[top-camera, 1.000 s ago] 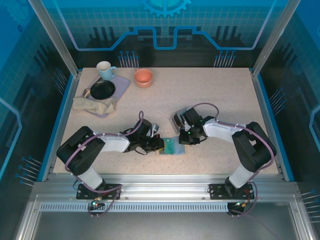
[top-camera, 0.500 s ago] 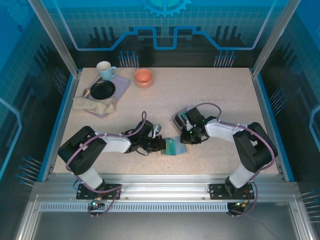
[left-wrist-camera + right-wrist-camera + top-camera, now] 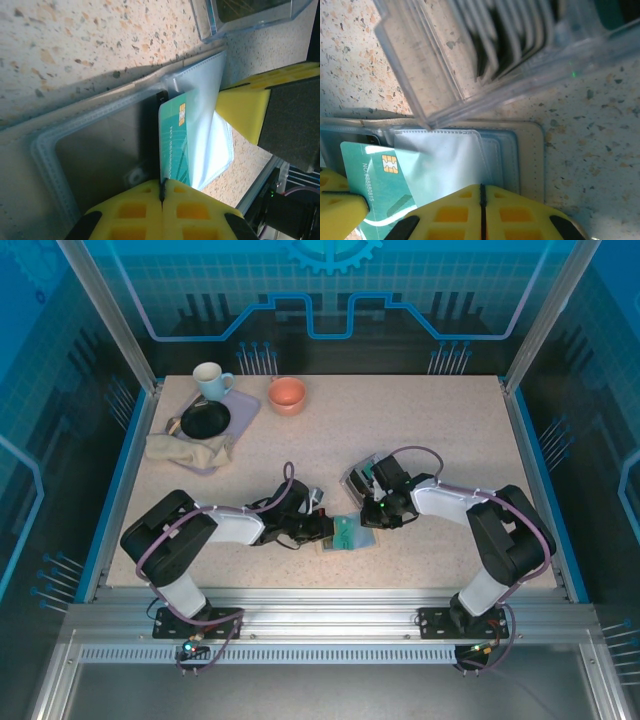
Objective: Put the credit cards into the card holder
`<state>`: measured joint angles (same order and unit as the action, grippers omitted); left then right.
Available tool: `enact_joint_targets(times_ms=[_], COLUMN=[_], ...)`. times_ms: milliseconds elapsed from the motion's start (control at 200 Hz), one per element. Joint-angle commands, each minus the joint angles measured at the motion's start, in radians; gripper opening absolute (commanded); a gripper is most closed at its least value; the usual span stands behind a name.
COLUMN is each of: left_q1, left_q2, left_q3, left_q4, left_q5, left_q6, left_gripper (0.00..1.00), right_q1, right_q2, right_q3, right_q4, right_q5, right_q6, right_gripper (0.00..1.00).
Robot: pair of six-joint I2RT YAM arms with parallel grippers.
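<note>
The card holder (image 3: 356, 537) lies open on the table, beige-rimmed (image 3: 532, 150) with clear pockets inside. My left gripper (image 3: 162, 187) is shut on the near edge of a teal credit card (image 3: 175, 137) with a gold chip. The card's far end sits under a raised clear pocket flap (image 3: 212, 145). That card (image 3: 367, 165) also lies at the lower left of the right wrist view. My right gripper (image 3: 481, 192) is shut, its tips at the near edge of the flap (image 3: 445, 160). In the top view the left gripper (image 3: 322, 531) and the right gripper (image 3: 372, 520) flank the holder.
A clear plastic box (image 3: 360, 478) (image 3: 485, 60) holding several more cards stands just behind the holder, close to the right gripper. At the back left are a tray (image 3: 243, 408) with a black dish, a cloth and a mug, and an orange bowl (image 3: 287, 394).
The left gripper has slid the teal card slightly right, further under the pocket flap. The right gripper has edged a little to the right.
</note>
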<state>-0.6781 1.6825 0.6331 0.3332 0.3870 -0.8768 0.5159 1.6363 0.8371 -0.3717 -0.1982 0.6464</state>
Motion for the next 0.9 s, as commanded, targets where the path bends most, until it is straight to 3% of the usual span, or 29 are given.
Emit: enact_joint_targets(times_ms=[0, 130, 355, 630, 895], left_q1=[-0.005, -0.006, -0.015, -0.036, -0.036], left_q2=[0.012, -0.004, 0.056, 0.086, 0.072], left_q3=[0.004, -0.002, 0.020, 0.069, 0.087], left_q4=[0.023, 0.036, 0.124, 0.037, -0.042], left_q5=[-0.062, -0.088, -0.032, -0.020, -0.034], left_q6=[-0.037, -0.059, -0.116, -0.066, -0.022], left_gripper=[0.00, 0.00, 0.00, 0.00, 0.00], right_q1=[-0.007, -0.006, -0.003, -0.001, -0.025], right_q2=[0.017, 0.017, 0.010, -0.032, -0.191], right_q3=[-0.033, -0.036, -0.063, -0.076, -0.053], right_q4=[-0.069, -0.067, -0.028, -0.007, -0.128], right_q5=[-0.001, -0.004, -0.030, -0.046, 0.063], right_q6=[0.015, 0.019, 0.058, 0.085, 0.064], right_gripper=[0.08, 0.08, 0.09, 0.12, 0.26])
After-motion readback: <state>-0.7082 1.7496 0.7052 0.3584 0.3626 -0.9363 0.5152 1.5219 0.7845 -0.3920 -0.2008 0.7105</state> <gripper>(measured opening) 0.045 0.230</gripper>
